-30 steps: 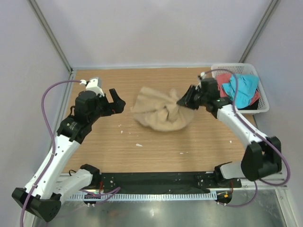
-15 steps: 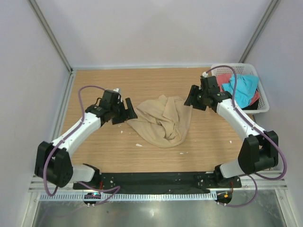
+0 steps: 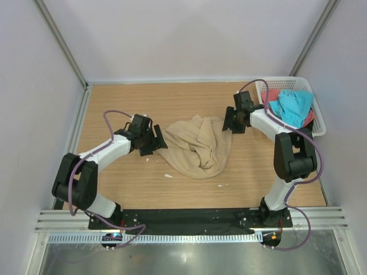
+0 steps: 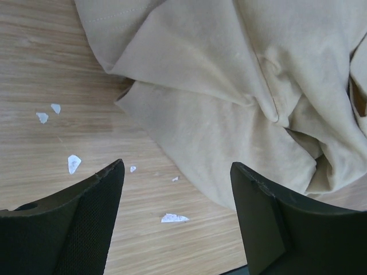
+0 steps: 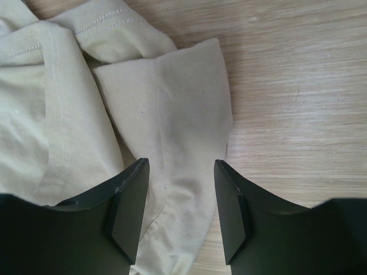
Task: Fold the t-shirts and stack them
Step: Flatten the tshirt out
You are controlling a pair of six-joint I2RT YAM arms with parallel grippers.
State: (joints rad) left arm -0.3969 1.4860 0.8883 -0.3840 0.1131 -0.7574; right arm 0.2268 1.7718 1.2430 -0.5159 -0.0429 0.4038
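The left end effector [image 4: 176,172] has swung in to the near-left edge of the plain tan-beige cloth t-shirt [image 3: 198,146], which has dropped from the right end effector [image 5: 180,166] into a crumpled heap mid-way across the light wooden bench [image 3: 126,103]. Both end effectors stand parted and empty, the left beside the hem and the right over a loose flap. Each would best pinch one layer at a corner and draw outward. Farther off, the turquoise t-shirt [image 3: 289,106] and coral-red t-shirt [image 3: 272,94] wait in the white plastic lattice basket [image 3: 319,123].

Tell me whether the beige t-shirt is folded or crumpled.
Crumpled, not folded: the beige t-shirt lies in a bunched heap with irregular creases.
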